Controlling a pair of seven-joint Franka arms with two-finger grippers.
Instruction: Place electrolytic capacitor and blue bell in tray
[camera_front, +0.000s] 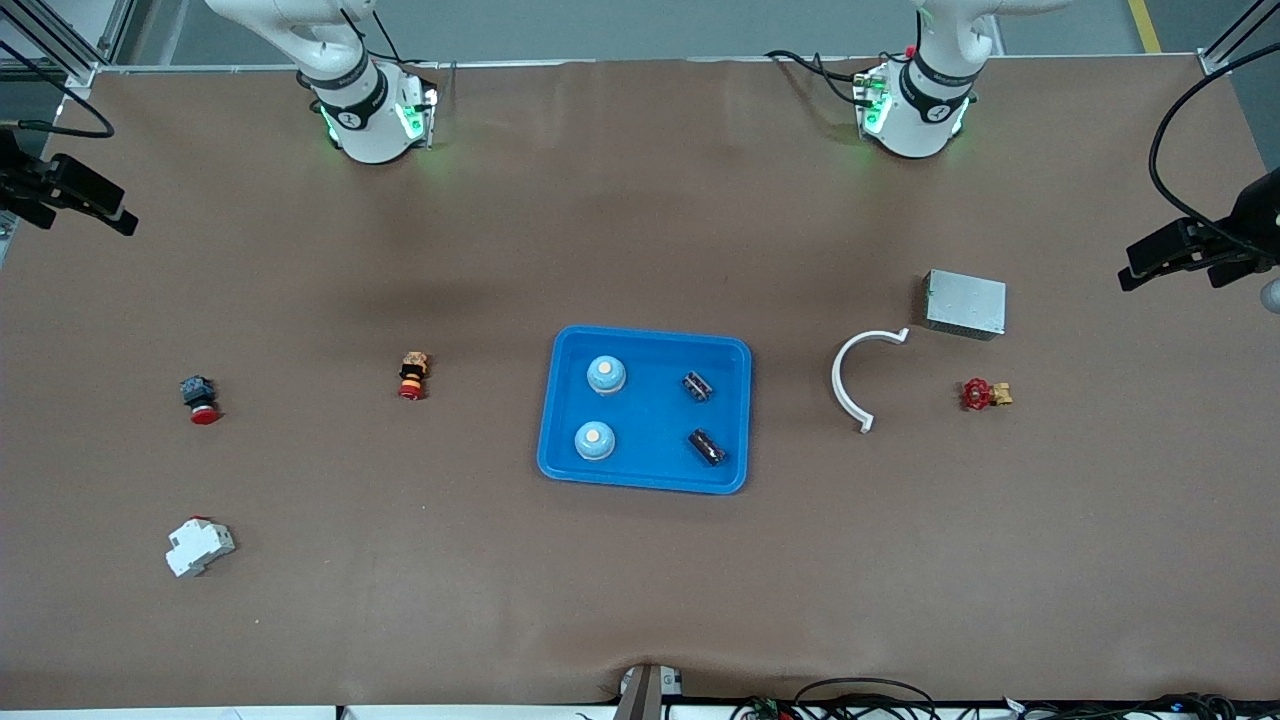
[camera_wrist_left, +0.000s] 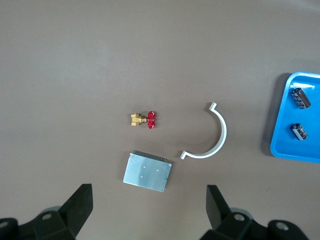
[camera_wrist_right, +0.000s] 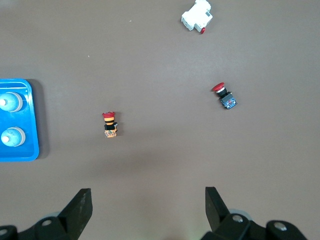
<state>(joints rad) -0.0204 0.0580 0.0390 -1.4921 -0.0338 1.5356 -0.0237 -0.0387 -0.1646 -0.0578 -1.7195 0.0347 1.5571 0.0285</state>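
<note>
The bright-blue tray (camera_front: 650, 420) lies in the middle of the table. Two light-blue bells (camera_front: 606, 375) (camera_front: 594, 440) stand in it toward the right arm's end. Two dark electrolytic capacitors (camera_front: 698, 386) (camera_front: 707, 446) lie in it toward the left arm's end. My left gripper (camera_wrist_left: 149, 200) is open and empty, high over the table near the grey box; its view shows the tray's edge (camera_wrist_left: 300, 150) and both capacitors (camera_wrist_left: 300, 97). My right gripper (camera_wrist_right: 148, 200) is open and empty, high over bare table; its view shows the tray's end (camera_wrist_right: 20, 152) with both bells (camera_wrist_right: 10, 101). Both grippers show in the front view.
Toward the left arm's end lie a grey metal box (camera_front: 964, 304), a white curved clip (camera_front: 855, 375) and a small red-handled valve (camera_front: 983, 394). Toward the right arm's end lie an orange-and-red push button (camera_front: 413, 375), a dark button with a red cap (camera_front: 200, 398) and a white breaker (camera_front: 199, 546).
</note>
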